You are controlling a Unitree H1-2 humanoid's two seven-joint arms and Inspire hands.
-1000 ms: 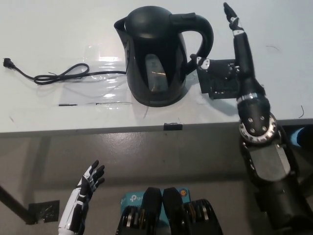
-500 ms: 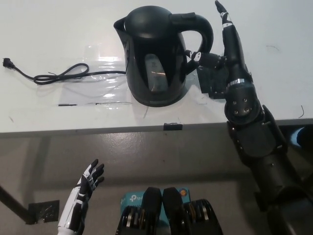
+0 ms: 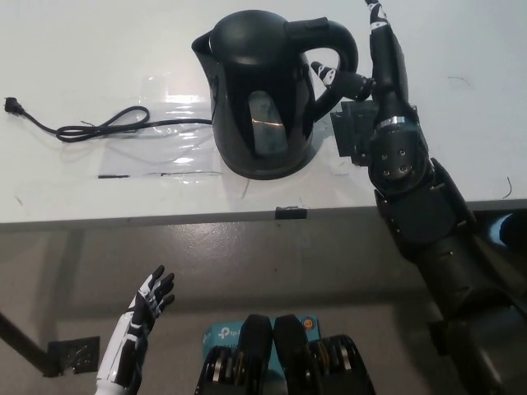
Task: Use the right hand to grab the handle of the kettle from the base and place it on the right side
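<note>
the black kettle (image 3: 263, 95) sits on its base on the white surface (image 3: 99, 49), handle (image 3: 342, 49) facing right so the open right hand (image 3: 375, 70) can wrap it, while the left hand (image 3: 144, 313) rests open below the surface edge.

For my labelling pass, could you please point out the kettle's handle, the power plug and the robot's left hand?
kettle handle (image 3: 350, 51), head view, on the handle's curved outer bend.
power plug (image 3: 11, 104), head view, on the plug at the cord's end.
left hand (image 3: 146, 306), head view, on the hand's middle.
</note>
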